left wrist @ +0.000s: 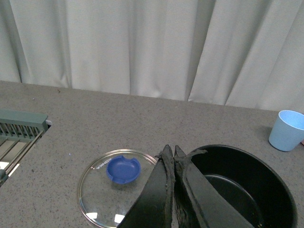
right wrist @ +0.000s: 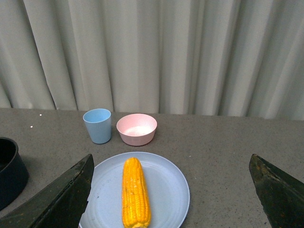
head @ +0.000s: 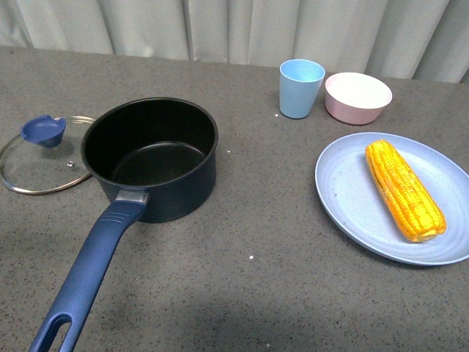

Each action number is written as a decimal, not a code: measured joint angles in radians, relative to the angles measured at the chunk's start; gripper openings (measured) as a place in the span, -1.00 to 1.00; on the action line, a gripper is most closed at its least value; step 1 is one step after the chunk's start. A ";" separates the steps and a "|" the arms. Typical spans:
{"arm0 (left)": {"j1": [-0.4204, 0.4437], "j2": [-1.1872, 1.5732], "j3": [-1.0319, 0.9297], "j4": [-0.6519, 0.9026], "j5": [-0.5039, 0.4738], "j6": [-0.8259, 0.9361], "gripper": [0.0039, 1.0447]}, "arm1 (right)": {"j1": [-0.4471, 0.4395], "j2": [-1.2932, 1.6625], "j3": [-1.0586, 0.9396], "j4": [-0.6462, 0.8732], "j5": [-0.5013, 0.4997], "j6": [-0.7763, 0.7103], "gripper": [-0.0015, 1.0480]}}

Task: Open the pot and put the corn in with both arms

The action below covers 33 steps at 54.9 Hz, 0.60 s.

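Figuring the pot (head: pixel 150 158) is open and my left gripper (left wrist: pixel 173 152) is pinched together, I reckon the wide-apart right gripper (right wrist: pixel 170 161) should drop straight across the middle of the corn (head: pixel 404 189), lying on its plate (head: pixel 344 194) near the right edge of the counter (head: pixel 256 293).

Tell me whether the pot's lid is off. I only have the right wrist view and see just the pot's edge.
Observer: Yes. The lid lies flat, knob up, beside the pot, on the side away from the corn.
Operator: Is anything inside the pot?
Observer: No. The front view shows its black inside bare.
Operator: What is the left gripper doing?
Observer: The left gripper is shut, fingertips pressed together, holding nothing.
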 joint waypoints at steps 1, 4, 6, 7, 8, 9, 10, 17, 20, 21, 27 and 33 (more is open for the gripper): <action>-0.001 -0.016 -0.008 -0.008 0.000 0.000 -0.93 | 0.000 0.000 0.000 0.000 0.000 0.000 0.83; -0.002 -0.054 -0.026 -0.029 0.000 0.000 -0.93 | 0.000 0.000 0.000 0.000 0.000 0.000 0.83; -0.002 -0.079 -0.037 -0.043 0.000 0.000 -0.93 | 0.000 0.000 0.000 0.000 0.000 0.000 0.83; -0.002 -0.095 -0.043 -0.053 0.000 0.000 -0.93 | 0.000 0.000 0.000 0.000 0.000 0.000 0.83; -0.002 -0.110 -0.049 -0.063 -0.001 0.000 -0.93 | 0.000 0.000 0.000 0.000 0.000 0.000 0.83; -0.002 -0.126 -0.055 -0.073 -0.001 0.000 -0.93 | 0.000 0.000 0.000 0.000 0.000 0.000 0.83; -0.002 -0.150 -0.064 -0.089 -0.001 0.000 -0.93 | 0.000 0.000 0.000 0.000 0.000 0.000 0.83; -0.002 -0.267 -0.097 -0.171 0.000 0.000 -0.93 | 0.000 0.000 0.000 0.000 0.000 0.000 0.83; -0.002 -0.308 -0.106 -0.201 0.000 0.000 -0.93 | 0.000 0.000 0.000 0.000 0.000 0.000 0.83; -0.002 -0.324 -0.110 -0.214 0.000 0.000 -0.93 | 0.000 0.000 0.000 0.000 0.000 0.000 0.83; -0.002 -0.406 -0.126 -0.280 -0.001 0.000 -0.93 | 0.000 0.000 0.000 0.000 0.000 0.000 0.83; -0.002 -0.486 -0.137 -0.348 -0.001 0.000 -0.93 | 0.000 0.000 0.000 0.000 0.000 0.000 0.83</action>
